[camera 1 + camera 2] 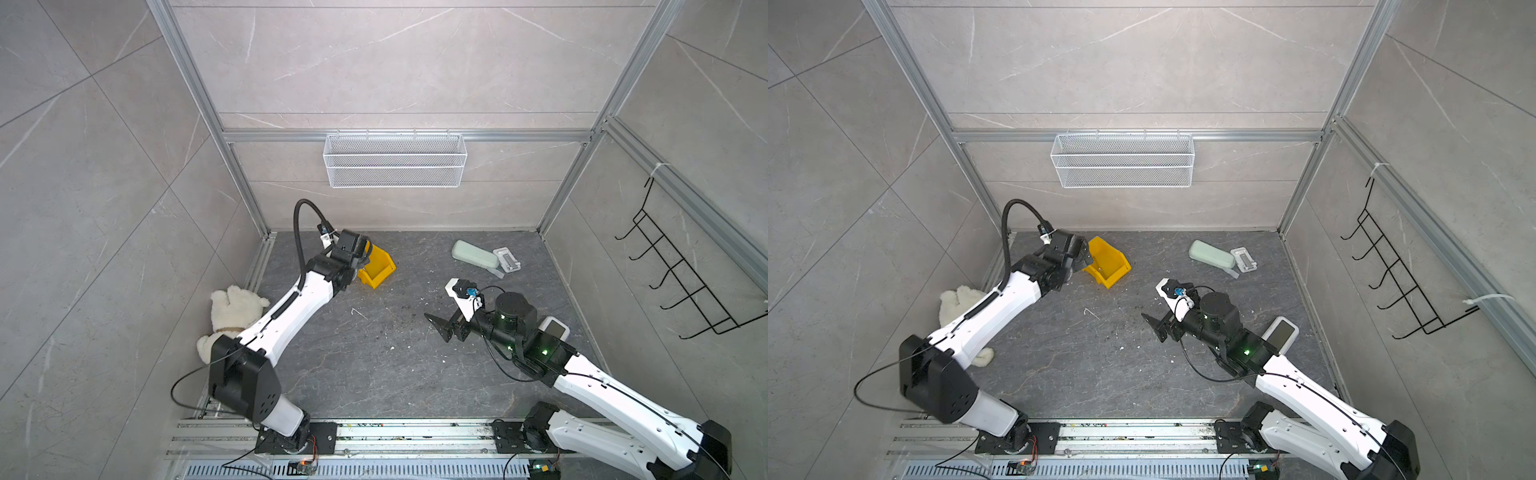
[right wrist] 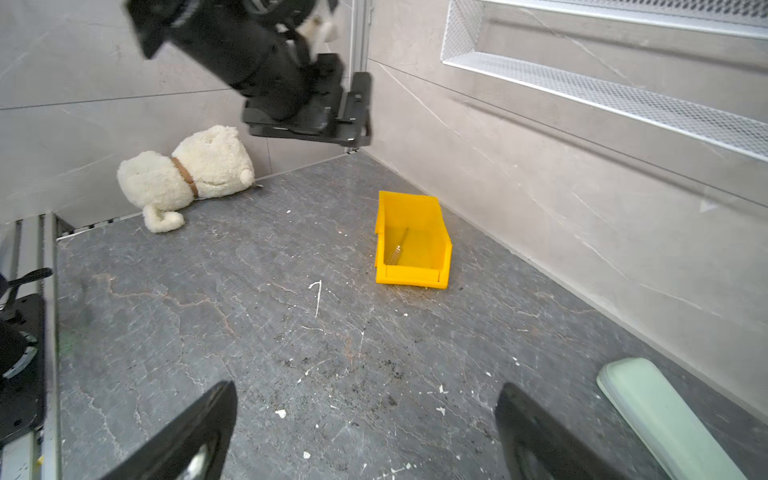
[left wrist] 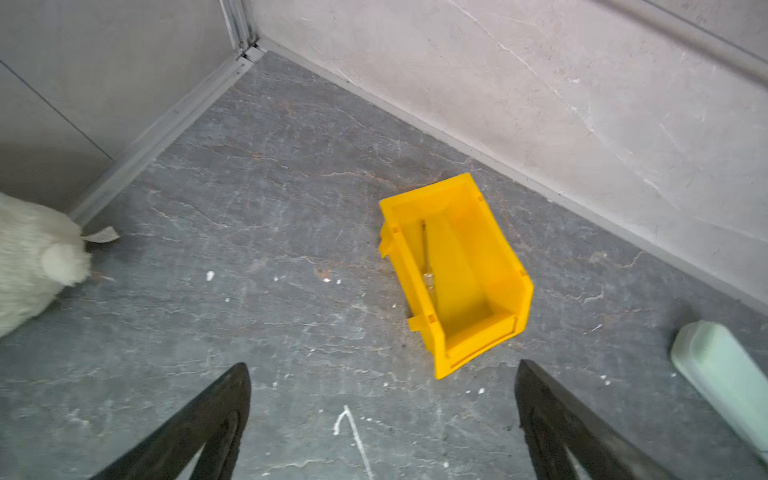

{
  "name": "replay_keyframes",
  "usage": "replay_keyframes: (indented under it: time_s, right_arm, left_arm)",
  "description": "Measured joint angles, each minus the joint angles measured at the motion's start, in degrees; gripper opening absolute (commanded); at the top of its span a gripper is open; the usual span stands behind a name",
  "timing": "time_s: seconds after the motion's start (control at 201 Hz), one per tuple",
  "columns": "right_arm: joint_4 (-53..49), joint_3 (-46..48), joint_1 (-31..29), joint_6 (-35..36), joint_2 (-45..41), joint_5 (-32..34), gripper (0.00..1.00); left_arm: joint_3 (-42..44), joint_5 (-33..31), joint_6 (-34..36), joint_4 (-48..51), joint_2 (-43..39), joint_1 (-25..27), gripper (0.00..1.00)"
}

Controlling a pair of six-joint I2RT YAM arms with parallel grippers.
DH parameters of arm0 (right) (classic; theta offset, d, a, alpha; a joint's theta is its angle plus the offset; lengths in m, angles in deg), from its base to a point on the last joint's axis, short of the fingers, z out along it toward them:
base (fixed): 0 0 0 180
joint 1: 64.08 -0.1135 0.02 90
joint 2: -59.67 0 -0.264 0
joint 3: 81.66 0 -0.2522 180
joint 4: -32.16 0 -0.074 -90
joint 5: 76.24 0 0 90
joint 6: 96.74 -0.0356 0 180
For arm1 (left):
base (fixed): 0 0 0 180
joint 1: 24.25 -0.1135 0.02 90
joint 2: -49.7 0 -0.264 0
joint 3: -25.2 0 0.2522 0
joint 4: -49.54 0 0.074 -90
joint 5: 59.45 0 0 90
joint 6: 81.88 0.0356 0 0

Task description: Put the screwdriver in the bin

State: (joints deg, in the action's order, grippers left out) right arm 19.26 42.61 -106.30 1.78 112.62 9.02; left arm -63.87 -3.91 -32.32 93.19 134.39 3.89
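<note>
a dark grey veined stone floor (image 1: pixel 374 374) lies between pale grey marble-look wall panels (image 1: pixel 395 62) framed by silver aluminium profiles (image 1: pixel 519 136). at 12 o'clock a white wire mesh basket (image 1: pixel 395 160) hangs from the back wall's horizontal profile. at 3 o'clock a black wire hook rack (image 1: pixel 683 262) hangs on the side wall. at 6 o'clock slotted aluminium rails (image 1: pixel 415 432) edge the floor, which bears white chips and dark specks. the light is soft and even.

Light: bright, even, from overhead.
Shadows: soft, faint, close beside the bin (image 3: pixel 490 257) and under the left arm (image 1: pixel 291 313).
Blur: that arm smeared in the right wrist view.
Edges: posts (image 1: pixel 251 203) bow outward in both top views.
</note>
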Motion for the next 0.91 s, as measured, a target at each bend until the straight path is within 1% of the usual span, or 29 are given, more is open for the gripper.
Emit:
replay_keyframes:
  time_s: [0.184,0.313,0.418,0.508,0.572,0.647,0.751,0.831,0.906]
  right_arm:
    - [4.76,4.79,0.0,-1.42,-0.59,7.26,0.99]
    - [8.2,8.44,0.02,-1.14,-0.48,15.06,0.99]
    - [12.39,10.84,0.22,0.11,1.01,22.32,0.99]
    - [17.0,13.05,1.46,0.85,3.93,27.65,0.99]
    - [20.31,14.51,3.41,1.49,6.51,30.58,0.99]
    - [24.74,16.39,7.08,1.84,9.94,32.87,0.99]
    - [29.35,18.49,14.08,1.53,14.38,33.44,0.99]
    - [32.52,19.3,19.06,1.14,17.64,32.76,0.99]
    - [35.6,19.47,22.38,0.44,21.38,31.5,0.99]
  left_arm:
    - [21.99,-0.9,15.72,-15.85,-16.57,0.0,1.0]
    - [34.75,-1.75,25.51,-26.77,-23.45,-0.02,1.0]
    - [43.08,-1.57,31.17,-32.79,-26.45,-0.63,1.0]
    - [48.37,-0.7,34.53,-36.74,-28.3,-2.64,1.0]
    - [51.65,0.92,35.69,-40.28,-29.51,-5.84,1.0]
    - [55.17,3.74,36.22,-44.61,-30.12,-10.84,1.0]
    - [58.51,7.76,37.44,-50.1,-28.44,-16.9,1.0]
    - [59.32,10.12,38.62,-54.14,-25.11,-19.67,1.0]
    - [59.65,12.98,39.43,-59.04,-20.87,-21.75,1.0]
